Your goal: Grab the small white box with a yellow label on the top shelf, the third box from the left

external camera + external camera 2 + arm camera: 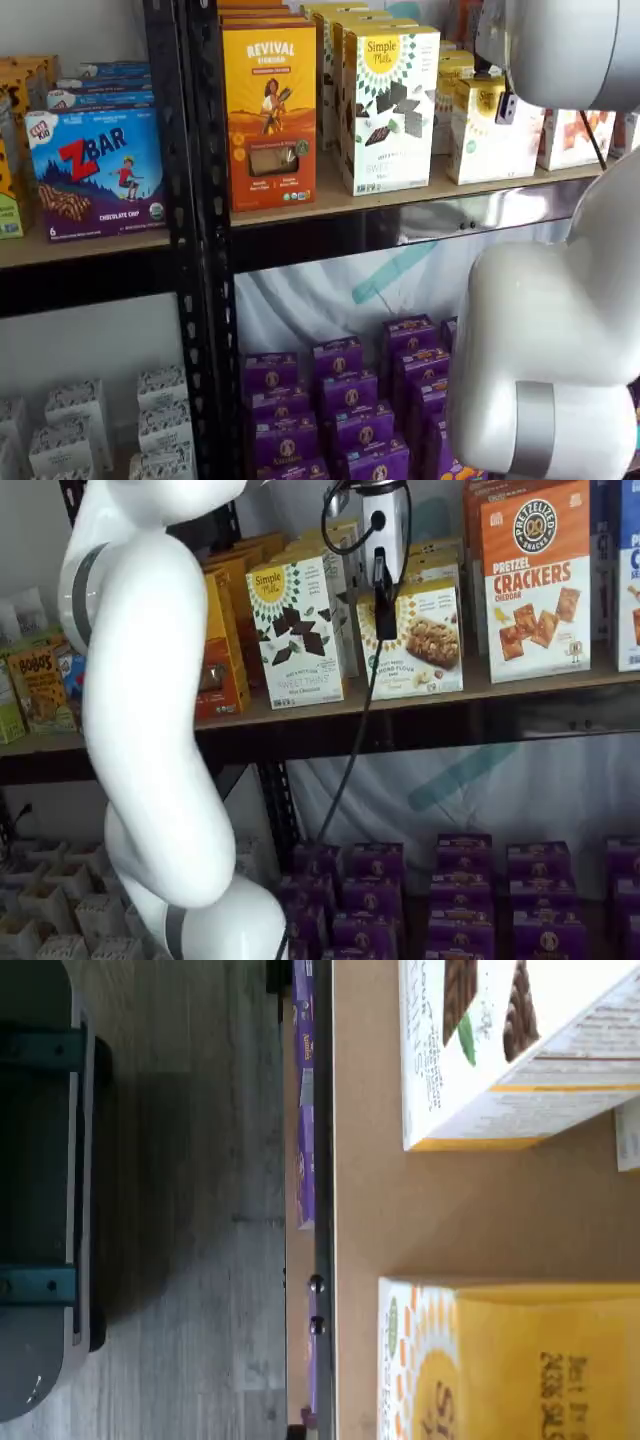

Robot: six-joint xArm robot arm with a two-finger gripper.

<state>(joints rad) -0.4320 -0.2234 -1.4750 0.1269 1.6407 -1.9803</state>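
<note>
The small white box (418, 640) stands on the top shelf (420, 705), its front showing a yellow round logo, a yellow top edge and a pale cookie picture; in a shelf view (490, 130) it sits just right of the taller white carton (388, 110) printed with dark chocolate squares. In the wrist view the yellow top of the small white box (520, 1360) and the taller white carton (510, 1050) lie on the tan board with bare wood between them, the black front rail (323, 1210) beside them. The gripper (384, 600) hangs in front of the small white box's upper left part, seen as 1 dark finger below the white body with a black cable (350, 740) trailing down; whether it is wide or narrow I cannot tell. Left of the taller carton stands an orange Revival carton (270, 115), to the right a pretzel crackers carton (536, 580). Purple boxes (340, 400) fill the level below.
</note>
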